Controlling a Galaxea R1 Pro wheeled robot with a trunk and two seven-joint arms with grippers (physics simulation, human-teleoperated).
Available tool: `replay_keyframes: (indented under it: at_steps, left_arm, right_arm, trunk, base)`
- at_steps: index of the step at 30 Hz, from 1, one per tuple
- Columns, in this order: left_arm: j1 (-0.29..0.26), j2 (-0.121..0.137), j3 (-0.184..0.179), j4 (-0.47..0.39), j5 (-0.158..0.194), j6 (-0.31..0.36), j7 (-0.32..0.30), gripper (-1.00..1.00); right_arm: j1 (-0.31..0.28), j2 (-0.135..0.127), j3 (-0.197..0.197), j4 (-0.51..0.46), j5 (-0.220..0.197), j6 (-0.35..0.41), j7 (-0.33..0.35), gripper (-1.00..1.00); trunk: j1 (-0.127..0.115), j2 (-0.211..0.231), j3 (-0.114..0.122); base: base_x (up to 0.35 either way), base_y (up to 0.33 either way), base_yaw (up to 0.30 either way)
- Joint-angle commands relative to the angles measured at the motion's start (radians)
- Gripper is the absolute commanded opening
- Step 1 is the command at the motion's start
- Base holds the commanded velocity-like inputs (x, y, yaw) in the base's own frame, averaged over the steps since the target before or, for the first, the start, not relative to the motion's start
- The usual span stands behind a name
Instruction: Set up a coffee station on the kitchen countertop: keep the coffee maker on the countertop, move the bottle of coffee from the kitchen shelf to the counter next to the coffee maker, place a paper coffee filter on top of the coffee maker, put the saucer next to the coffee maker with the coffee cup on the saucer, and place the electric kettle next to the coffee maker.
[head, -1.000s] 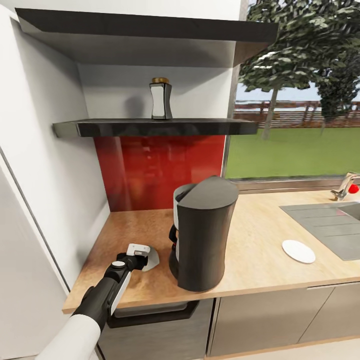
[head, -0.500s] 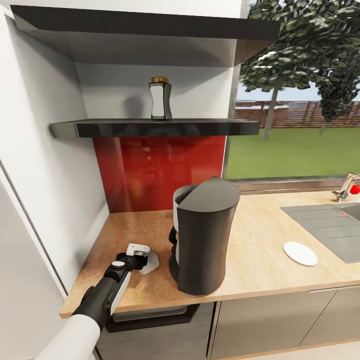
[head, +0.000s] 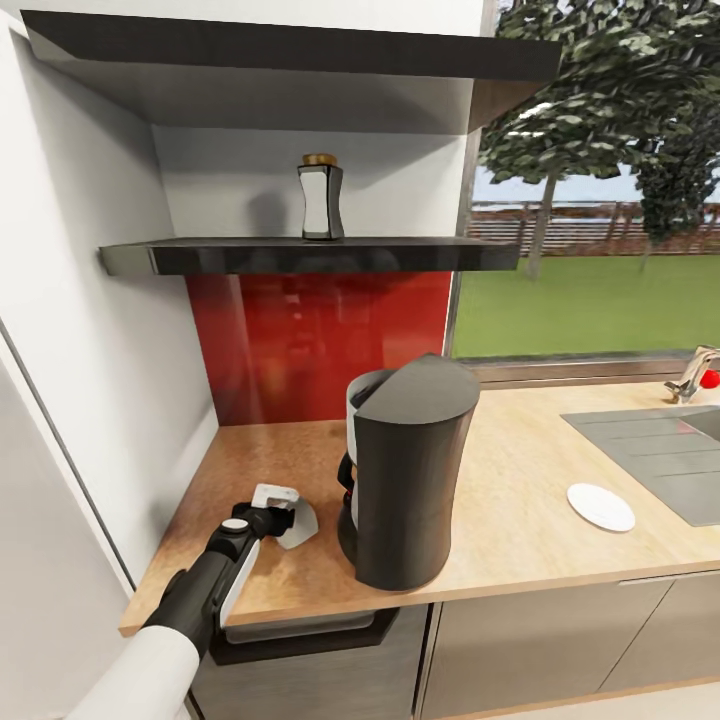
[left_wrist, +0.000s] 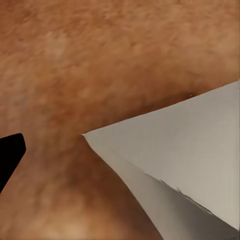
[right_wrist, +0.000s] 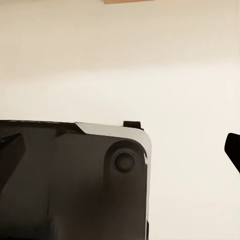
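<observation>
The dark grey coffee maker (head: 405, 480) stands on the beige countertop (head: 520, 470). The paper coffee filter (head: 301, 523) lies white on the counter just left of it, also seen close up as a cone (left_wrist: 190, 155). My left gripper (head: 279, 506) is low over the counter at the filter's edge and looks open, with one black fingertip (left_wrist: 9, 156) wide of the paper and the other hidden by it. The bottle of coffee (head: 321, 198) stands on the thin black kitchen shelf (head: 300, 256). A white saucer (head: 600, 507) lies right of the machine. My right gripper (right_wrist: 120, 150) is open and holds nothing.
A thicker black shelf (head: 290, 50) hangs above the thin one, and a white wall (head: 90, 330) closes the counter's left end. The grey sink (head: 660, 450) and its faucet (head: 695, 372) sit at the right. The right wrist view looks down on part of the robot's dark body (right_wrist: 70, 185) against a pale floor.
The camera shifted slightly a second ago. My left gripper has edged a little back and left beside the filter; nothing else has moved.
</observation>
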Motion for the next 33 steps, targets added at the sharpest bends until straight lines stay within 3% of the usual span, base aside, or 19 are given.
replay_keyframes:
  at_steps: [1, 10, 11, 33]
  left_arm:
    - [-0.002, 0.000, -0.002, -0.002, -0.010, 0.007, 0.001, 1.00]
    - [-0.008, 0.000, -0.001, 0.001, -0.012, 0.011, 0.001, 1.00]
    - [-0.008, -0.001, -0.001, 0.001, -0.012, 0.011, 0.001, -1.00]
    - [0.000, -0.001, -0.001, 0.001, -0.013, 0.010, 0.003, -1.00]
  right_arm:
    - [0.000, 0.000, 0.000, 0.000, 0.000, -0.003, 0.003, 1.00]
    - [0.000, 0.000, 0.000, 0.000, 0.000, -0.003, 0.003, 1.00]
    - [-0.001, 0.000, 0.000, 0.000, 0.000, -0.003, 0.003, 1.00]
    - [0.000, 0.000, 0.000, 0.000, 0.000, -0.003, 0.003, 1.00]
  trunk:
    - [0.001, -0.002, -0.002]
    - [0.001, -0.002, -0.002]
    - [0.001, -0.002, -0.002]
    - [0.001, -0.002, -0.002]
  base:
    - [0.000, 0.000, 0.000]
    - [0.000, 0.000, 0.000]
    - [0.000, 0.000, 0.000]
    - [0.000, 0.000, 0.000]
